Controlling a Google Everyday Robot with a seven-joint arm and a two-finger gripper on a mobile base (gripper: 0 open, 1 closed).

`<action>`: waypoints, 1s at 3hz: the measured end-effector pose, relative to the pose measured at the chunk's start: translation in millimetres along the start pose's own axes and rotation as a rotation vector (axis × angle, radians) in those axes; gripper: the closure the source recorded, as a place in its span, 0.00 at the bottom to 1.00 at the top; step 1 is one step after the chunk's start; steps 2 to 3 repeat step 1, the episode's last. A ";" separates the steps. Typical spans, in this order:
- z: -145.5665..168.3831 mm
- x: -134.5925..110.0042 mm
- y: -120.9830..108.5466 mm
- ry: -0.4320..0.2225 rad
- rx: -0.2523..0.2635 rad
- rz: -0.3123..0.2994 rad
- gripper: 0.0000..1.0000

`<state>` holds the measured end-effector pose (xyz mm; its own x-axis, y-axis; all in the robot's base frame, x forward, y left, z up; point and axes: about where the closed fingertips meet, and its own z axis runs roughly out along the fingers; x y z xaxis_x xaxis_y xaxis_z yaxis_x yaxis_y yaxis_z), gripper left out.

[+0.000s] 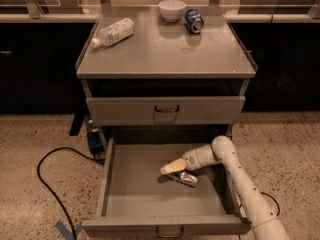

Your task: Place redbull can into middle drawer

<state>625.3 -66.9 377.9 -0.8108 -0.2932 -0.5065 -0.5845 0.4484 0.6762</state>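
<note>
The redbull can lies on its side on the floor of the open middle drawer, right of the drawer's middle. The drawer is pulled far out, and its dark loop handle shows at the bottom edge. My gripper reaches down into the drawer from the right on the white arm. Its tan tip sits directly over the can's left end, touching it or nearly so. The arm hides the drawer's right wall.
The upper handled drawer is closed. On the cabinet top lie a plastic bottle, a white bowl and a short dark blue can on its side. A black cable and a blue device are on the floor at left.
</note>
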 end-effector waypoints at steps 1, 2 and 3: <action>0.0 0.0 0.0 0.000 0.000 0.000 0.00; 0.0 0.0 0.0 0.000 0.000 0.000 0.00; 0.0 0.0 0.0 0.000 0.000 0.000 0.00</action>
